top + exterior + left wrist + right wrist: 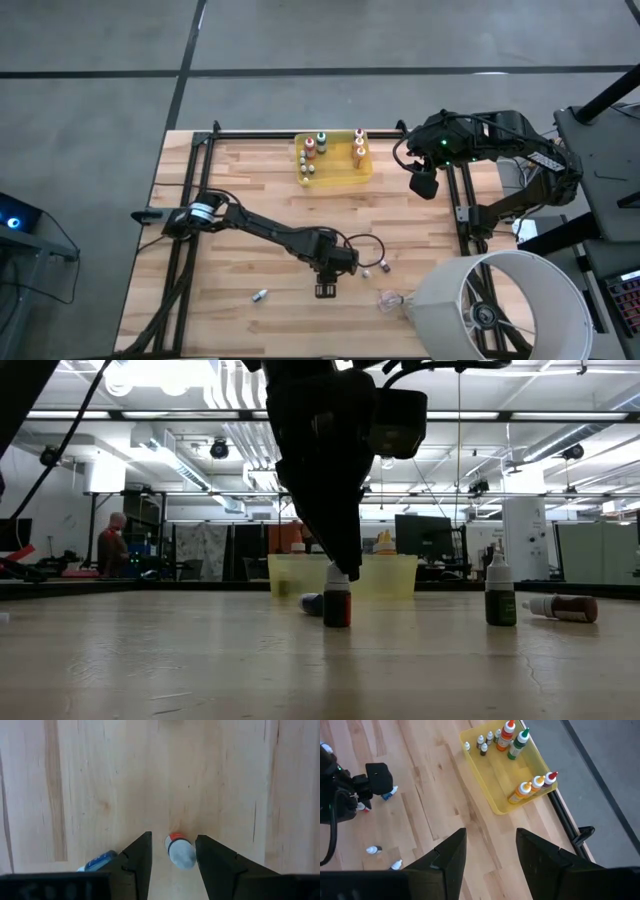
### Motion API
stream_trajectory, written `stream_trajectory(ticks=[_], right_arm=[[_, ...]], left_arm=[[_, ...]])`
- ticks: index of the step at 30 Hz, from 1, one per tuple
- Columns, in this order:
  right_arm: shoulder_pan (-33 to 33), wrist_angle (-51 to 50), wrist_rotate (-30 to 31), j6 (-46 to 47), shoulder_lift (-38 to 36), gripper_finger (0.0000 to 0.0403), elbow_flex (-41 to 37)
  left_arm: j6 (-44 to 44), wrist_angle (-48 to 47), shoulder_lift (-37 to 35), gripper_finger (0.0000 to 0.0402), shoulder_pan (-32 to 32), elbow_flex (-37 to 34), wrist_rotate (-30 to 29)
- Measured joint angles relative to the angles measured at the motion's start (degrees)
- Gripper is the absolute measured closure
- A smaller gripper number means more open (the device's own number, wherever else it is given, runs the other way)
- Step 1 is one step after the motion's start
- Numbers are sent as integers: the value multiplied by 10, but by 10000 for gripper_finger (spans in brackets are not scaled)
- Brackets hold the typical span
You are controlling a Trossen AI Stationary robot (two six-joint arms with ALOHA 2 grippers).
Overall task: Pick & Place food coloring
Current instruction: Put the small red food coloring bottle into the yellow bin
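Left tool (172, 857): low over the front middle of the pale wooden plank table (250, 190), fingers pointing down and set narrowly apart on either side of a small upright bottle
Bottle between the fingers: tiny red-bodied food coloring bottle with a white cap (179, 851); in the left wrist view a thin gap shows on each side, so it is straddled, not clamped; in the low view it stands on the table right under the dark arm (337, 598)
White-capped blue bottle: small bottle with a blue body (97, 862) lying on its side just beside the outer face of one left finger; its end shows behind the red-bodied one in the low view (311, 603)
Other loose bottles: one lying alone near the front left of the table (259, 296); two just right of the left tool (374, 269); in the low view one with a white cap stands upright (499, 592) and a brown one lies flat beside it (563, 607)
Tray: translucent yellow plastic tray (492, 775) at the back middle of the table, holding upright bottles in two groups, small ones and taller orange and green ones at one end, three more along the far wall
Right tool (490, 851): raised off the table near the back right corner, beside the tray, fingers partly open with nothing between them
Lamp part: small clear glass-like piece (390, 299) at the front right
Lamp shade: large white drum-shaped shade (500, 305) over the front right corner
Background: a person in red (113, 546) far off in the room
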Motion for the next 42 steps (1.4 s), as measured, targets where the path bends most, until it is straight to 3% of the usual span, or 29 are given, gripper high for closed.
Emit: stream_trajectory(ticks=[42], right_arm=[[0, 0, 0, 0, 0, 239, 0]], left_arm=[[7, -21, 0, 289, 0, 0, 32]])
